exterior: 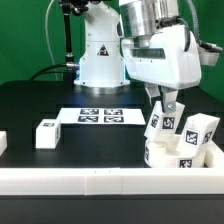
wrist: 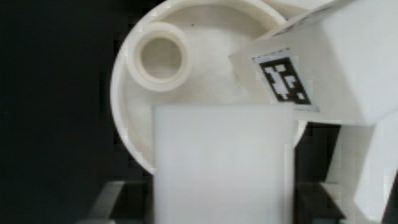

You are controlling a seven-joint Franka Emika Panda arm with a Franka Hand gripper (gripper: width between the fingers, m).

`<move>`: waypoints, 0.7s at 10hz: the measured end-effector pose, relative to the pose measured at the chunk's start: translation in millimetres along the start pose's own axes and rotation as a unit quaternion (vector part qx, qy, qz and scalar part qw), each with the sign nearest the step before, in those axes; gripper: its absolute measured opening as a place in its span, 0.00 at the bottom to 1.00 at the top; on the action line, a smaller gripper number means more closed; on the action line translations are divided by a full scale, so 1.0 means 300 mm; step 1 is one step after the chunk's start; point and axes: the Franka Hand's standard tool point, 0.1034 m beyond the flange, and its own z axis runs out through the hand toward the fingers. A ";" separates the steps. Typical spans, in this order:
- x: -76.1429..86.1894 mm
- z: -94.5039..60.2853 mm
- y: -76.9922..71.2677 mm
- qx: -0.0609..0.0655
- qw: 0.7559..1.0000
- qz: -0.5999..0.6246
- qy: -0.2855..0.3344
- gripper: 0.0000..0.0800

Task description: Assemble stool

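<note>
My gripper (exterior: 170, 106) is shut on a white blocky leg (exterior: 163, 123) and holds it upright over the round white seat (exterior: 157, 153) at the exterior view's right. In the wrist view the held leg (wrist: 222, 150) fills the space between my two dark fingers (wrist: 125, 205), with my gripper (wrist: 222, 205) closed on it. Behind it lies the seat (wrist: 169, 110) with one open round socket (wrist: 164, 58). A second tagged leg (wrist: 306, 80) stands on the seat beside the held one; it also shows in the exterior view (exterior: 201, 132). A third leg (exterior: 47, 133) lies loose at the left.
The marker board (exterior: 100, 116) lies flat behind the loose leg. A long white border rail (exterior: 100, 181) runs along the front, and another rail piece (exterior: 214, 155) stands at the right next to the seat. A white part (exterior: 2, 143) shows at the left edge.
</note>
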 end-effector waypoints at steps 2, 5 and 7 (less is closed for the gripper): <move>-0.002 0.000 0.000 0.000 1.000 -0.006 0.000 0.42; -0.041 -0.026 -0.029 0.009 0.998 -0.057 -0.002 0.80; -0.041 -0.031 -0.032 0.012 0.995 -0.102 -0.004 0.81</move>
